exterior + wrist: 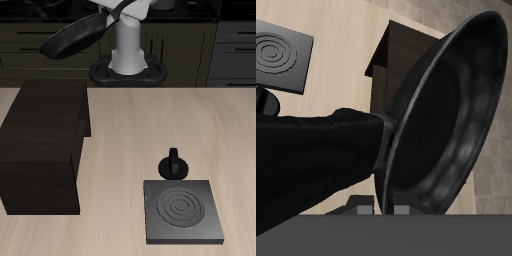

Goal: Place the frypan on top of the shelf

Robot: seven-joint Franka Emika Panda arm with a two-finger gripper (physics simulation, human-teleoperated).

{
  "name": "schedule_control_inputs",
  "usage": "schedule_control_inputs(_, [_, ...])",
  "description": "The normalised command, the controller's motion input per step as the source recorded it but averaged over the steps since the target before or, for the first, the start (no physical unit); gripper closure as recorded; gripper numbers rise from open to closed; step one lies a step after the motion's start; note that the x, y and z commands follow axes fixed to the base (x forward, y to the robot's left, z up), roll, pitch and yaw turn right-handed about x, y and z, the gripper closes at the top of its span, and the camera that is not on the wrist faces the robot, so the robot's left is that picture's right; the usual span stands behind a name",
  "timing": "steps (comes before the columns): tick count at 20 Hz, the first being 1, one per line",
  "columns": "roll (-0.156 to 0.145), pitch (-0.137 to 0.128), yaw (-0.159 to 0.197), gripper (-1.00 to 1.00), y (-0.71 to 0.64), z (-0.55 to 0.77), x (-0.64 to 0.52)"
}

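The frypan (75, 38) is up in the air, well above the table (130, 150), held out from the arm toward the back of the scene. It hangs tilted, its rim canted so the bowl shows as a dark oval against the drawer fronts behind. Its long handle (118, 13) runs up and right to the top edge of the exterior picture. From the wrist camera the frypan (441, 115) fills most of the frame, its glossy inside turned toward the lens and holding nothing, and the thick black handle (316, 165) runs off to the left edge, past the fingers. Two small grey pads (402, 211) show near the frame's bottom on either side of the pan's rim, so the fingers look clamped on the rim.

Below and forward of the pan sits the shelf (42, 145), a big dark box with a flat top, and nothing lies on that top. In the wrist view its corner (406, 50) shows past the pan's rim.

Well apart from the shelf, nearer the table's front edge, lies the square stove plate (183, 212) with its rings, bare. A small black knob-like piece (175, 165) stands upright just behind it.
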Motion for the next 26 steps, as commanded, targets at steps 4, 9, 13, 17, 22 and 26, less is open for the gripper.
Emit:
schedule_control_inputs(4, [-0.088, 0.004, -0.042, 1.00, -0.37, 0.00, 0.23])
schedule_control_inputs(9, [-0.025, 0.023, -0.020, 1.00, -0.24, -0.11, 0.21])
schedule_control_inputs(13, [-0.017, -0.002, -0.005, 1.00, -0.14, -0.11, 0.15])
schedule_control_inputs(17, [0.009, 0.005, 0.007, 1.00, -0.06, -0.09, 0.09])
schedule_control_inputs(22, [-0.023, 0.015, 0.017, 1.00, -0.18, -0.16, 0.16])
schedule_control_inputs(26, [-0.052, 0.037, 0.002, 1.00, -0.25, -0.19, 0.19])
